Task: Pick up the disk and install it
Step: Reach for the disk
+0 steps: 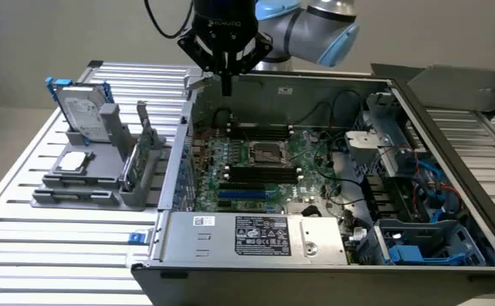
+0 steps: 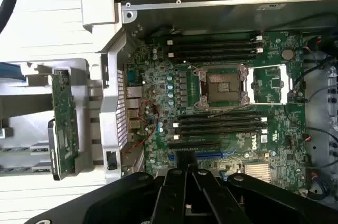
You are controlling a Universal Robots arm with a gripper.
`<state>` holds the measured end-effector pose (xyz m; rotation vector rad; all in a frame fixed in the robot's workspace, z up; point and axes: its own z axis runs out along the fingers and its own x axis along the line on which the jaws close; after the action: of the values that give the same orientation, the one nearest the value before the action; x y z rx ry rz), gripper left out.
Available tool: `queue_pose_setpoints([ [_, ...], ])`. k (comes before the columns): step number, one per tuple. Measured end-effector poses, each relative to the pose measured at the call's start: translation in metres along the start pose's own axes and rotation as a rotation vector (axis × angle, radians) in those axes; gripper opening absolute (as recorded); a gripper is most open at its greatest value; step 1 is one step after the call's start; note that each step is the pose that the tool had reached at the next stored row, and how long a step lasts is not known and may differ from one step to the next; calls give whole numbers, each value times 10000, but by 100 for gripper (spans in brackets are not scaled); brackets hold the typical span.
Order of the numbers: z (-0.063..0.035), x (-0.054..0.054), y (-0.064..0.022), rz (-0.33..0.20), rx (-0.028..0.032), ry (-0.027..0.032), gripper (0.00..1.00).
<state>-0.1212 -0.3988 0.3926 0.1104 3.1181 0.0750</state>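
Gripper: the gripper (image 1: 227, 88) is hanging above the open computer case (image 1: 316, 89), near its far corner on the exterior view's left, jaws clenched together on nothing.
Disk: the disk (image 1: 84, 108) is standing upright in a grey rack (image 1: 77, 188) near the tabletop's (image 1: 51, 255) far corner on the exterior view's left, well apart from the gripper.
Rack neighbours: a small silver chip (image 1: 73, 161) is lying flat in front of the disk; a green circuit card (image 1: 143, 153) is standing on edge beside it.
In the way: the card and the case's side wall are standing between disk and gripper.
Below the gripper: the motherboard (image 1: 256, 172) is lying exposed, with its processor socket (image 1: 265, 153) between dark memory slots.
Case front: a power supply (image 1: 256, 236) is sitting along the near edge, with a blue bay (image 1: 418, 248) beside it.
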Motion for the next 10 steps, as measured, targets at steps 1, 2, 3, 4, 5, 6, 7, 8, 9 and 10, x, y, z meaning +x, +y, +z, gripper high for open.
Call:
queue_pose_setpoints([
  [1, 0, 0, 0, 0, -1, 0, 11],
  [2, 0, 0, 0, 0, 0, 0, 11],
  [3, 0, 0, 0, -1, 0, 0, 11],
  [4, 0, 0, 0, 0, -1, 0, 11],
  [5, 0, 0, 0, 0, 0, 0, 11],
  [6, 0, 0, 0, 0, 0, -1, 11],
  [7, 0, 0, 0, 0, -1, -1, 11],
  [8, 0, 0, 0, 0, 0, 0, 11],
  [9, 0, 0, 0, 0, 0, 0, 11],
  [10, 0, 0, 0, 0, 0, 0, 11],
])
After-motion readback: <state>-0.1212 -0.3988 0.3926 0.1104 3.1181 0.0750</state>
